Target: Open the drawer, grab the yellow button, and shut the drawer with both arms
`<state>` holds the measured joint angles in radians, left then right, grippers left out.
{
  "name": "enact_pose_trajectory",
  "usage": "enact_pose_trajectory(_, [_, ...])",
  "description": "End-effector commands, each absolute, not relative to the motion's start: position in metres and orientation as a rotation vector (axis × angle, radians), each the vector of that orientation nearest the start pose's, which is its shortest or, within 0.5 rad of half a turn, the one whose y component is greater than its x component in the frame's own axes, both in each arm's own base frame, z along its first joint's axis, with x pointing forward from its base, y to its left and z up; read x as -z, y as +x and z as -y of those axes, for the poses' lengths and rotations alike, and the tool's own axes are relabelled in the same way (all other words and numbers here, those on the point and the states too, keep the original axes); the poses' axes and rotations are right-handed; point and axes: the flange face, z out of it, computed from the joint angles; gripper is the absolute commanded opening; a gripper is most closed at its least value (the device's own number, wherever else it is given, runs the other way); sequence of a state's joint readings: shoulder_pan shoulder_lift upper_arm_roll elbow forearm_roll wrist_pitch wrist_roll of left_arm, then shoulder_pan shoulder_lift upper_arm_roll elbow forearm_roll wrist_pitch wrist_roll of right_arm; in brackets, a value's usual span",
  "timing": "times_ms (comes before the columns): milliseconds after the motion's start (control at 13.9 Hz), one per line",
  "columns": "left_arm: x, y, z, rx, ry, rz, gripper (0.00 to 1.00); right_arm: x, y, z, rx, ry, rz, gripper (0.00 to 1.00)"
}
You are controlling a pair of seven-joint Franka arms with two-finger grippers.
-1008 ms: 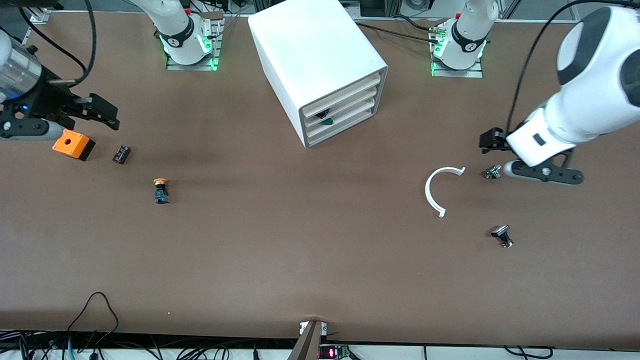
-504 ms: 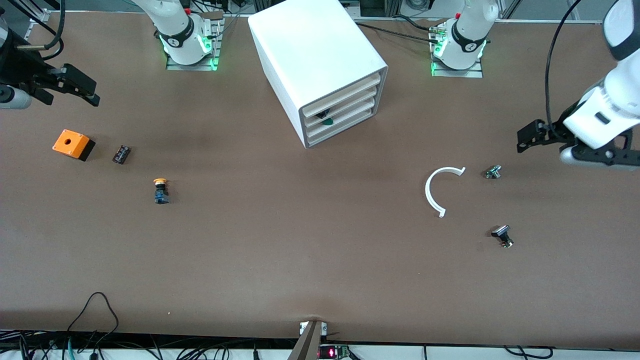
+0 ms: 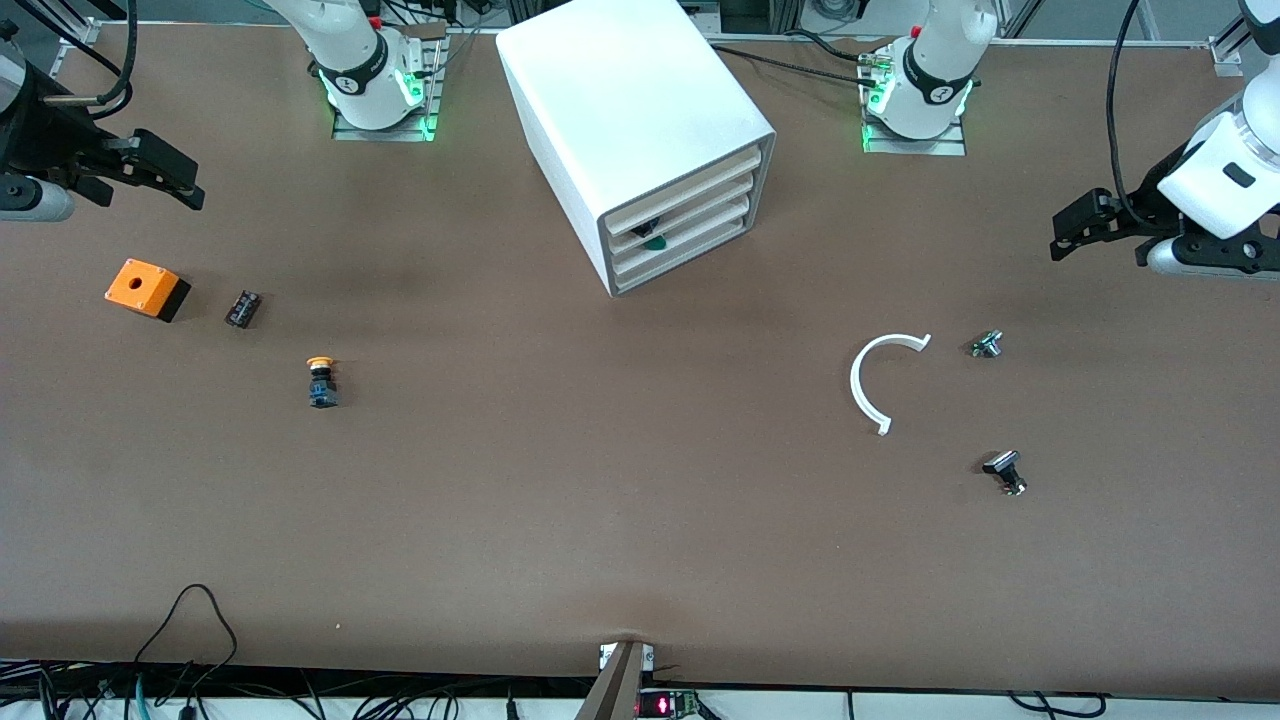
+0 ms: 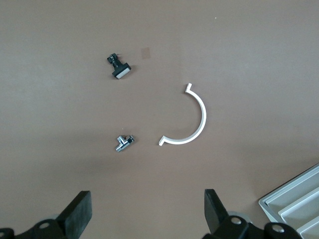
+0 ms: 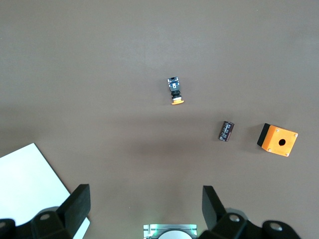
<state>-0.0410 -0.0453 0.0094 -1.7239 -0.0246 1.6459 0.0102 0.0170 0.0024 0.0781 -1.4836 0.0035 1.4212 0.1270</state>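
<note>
Button [image 3: 321, 381] with its orange-yellow cap lies on its side on bare brown table [image 3: 600, 500] toward the right arm's end, with wide open surface all around it and toward the front camera. An orange cube with a hole [image 3: 146, 288] and a small dark part [image 3: 242, 308] lie farther from the camera than the button, well apart from it, the cube close to the table's edge. The white cabinet [image 3: 640, 130] stands between the two arm bases, turned at an angle; the drawer [image 3: 690, 180], topmost of four, sits flush in it with its front closed. Toward the left arm's end lie a white curved strip [image 3: 875, 375], a small silver part [image 3: 986, 345] just beside it, and a black-capped silver part [image 3: 1005, 470] nearer the camera. The right gripper [image 3: 165, 180] hangs high over the table's edge at its own end, fingers spread wide and holding nothing. The left gripper [image 3: 1085, 225] hovers over the table's edge at its end, fingers likewise spread apart and empty.
</note>
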Motion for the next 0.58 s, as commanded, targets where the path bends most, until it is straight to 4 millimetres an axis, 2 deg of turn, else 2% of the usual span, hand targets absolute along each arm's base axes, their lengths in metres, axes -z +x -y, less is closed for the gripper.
enact_pose_trajectory(0, [-0.5875,0.5441,0.0242,-0.117,-3.170,-0.075,0.99,-0.6525,0.5335,-0.0528,-0.084,-3.149,-0.056,0.99])
enact_pose_trajectory(504, [-0.5888,0.5472,0.0319,-0.120,-3.169,-0.095,0.99,-0.6519,0.5389,-0.0584,-0.065,-3.143,-0.053,0.99])
